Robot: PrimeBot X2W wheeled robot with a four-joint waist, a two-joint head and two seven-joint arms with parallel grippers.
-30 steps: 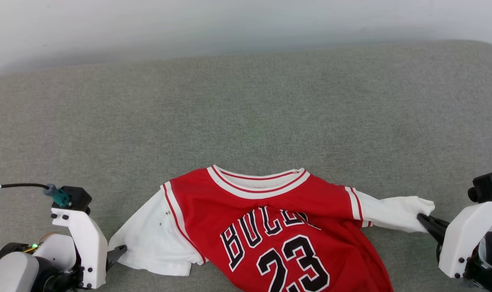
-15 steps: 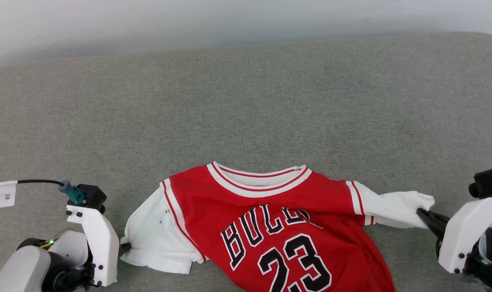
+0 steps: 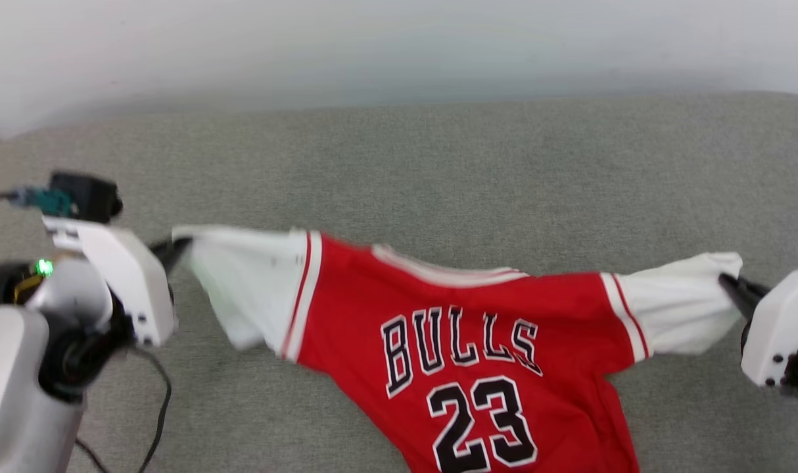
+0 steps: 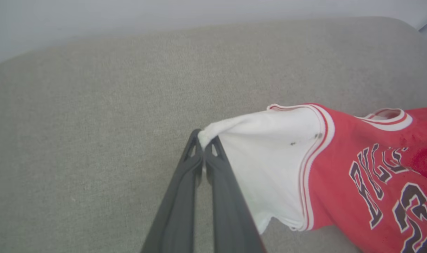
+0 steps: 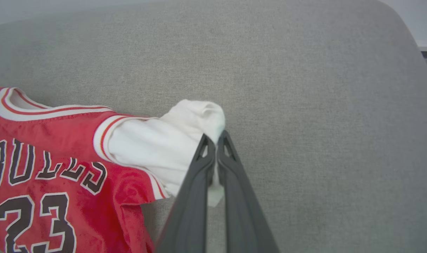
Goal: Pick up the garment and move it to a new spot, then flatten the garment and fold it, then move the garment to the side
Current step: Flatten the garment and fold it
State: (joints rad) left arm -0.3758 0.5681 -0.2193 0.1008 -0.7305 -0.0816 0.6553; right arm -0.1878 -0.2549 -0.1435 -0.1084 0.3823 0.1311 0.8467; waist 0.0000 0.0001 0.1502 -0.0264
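Observation:
The garment point(image 3: 465, 328), a red jersey with white sleeves, black "BULLS" lettering and the number 23, hangs stretched between my two grippers above the grey cushion. My left gripper point(image 3: 175, 248) is shut on the end of one white sleeve point(image 4: 269, 158); in the left wrist view its fingertips point(image 4: 199, 140) pinch the cuff. My right gripper point(image 3: 727, 284) is shut on the other white sleeve point(image 5: 171, 144), whose cloth bunches above the fingertips point(image 5: 210, 140). The jersey's lower part runs off the head view's bottom edge.
A wide grey fabric surface point(image 3: 438, 171) lies under everything, with a pale wall point(image 3: 399, 46) behind its far edge. A black cable point(image 3: 156, 407) dangles below my left wrist. The surface's rounded right corner point(image 5: 407, 31) shows in the right wrist view.
Both grippers have risen and spread apart, lifting the jersey off the surface and pulling it taut. The left arm rose most. The head camera has also shifted.

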